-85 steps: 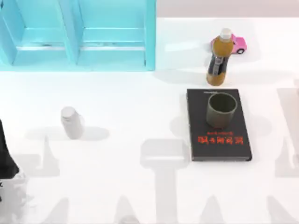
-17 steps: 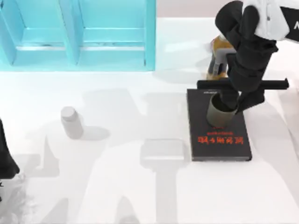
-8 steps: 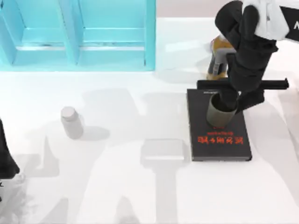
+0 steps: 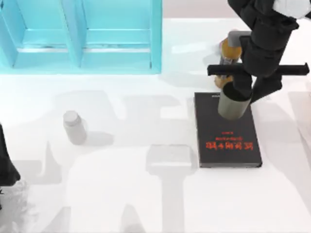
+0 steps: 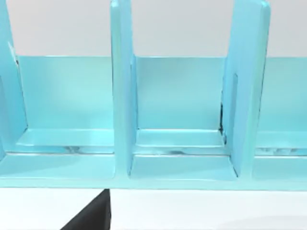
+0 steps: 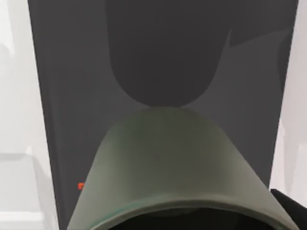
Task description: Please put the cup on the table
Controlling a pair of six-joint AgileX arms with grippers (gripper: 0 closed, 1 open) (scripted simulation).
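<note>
Table [image 4: 146, 194]: we find a white top, the shelf [image 4: 80, 36] at its far left.
Book [image 4: 227, 141]: black, lying flat at the right.
Right gripper [image 4: 240, 97]: we see it pinching the cup's rim.
Cup [image 4: 233, 104]: tilted, lifted above the book's far end.
Bottle [image 4: 228, 53]: upright behind the book.
Jar [image 4: 74, 127]: standing at the left.
Left arm [image 4: 6, 165]: parked at the left edge; we cannot tell its grip.
</note>
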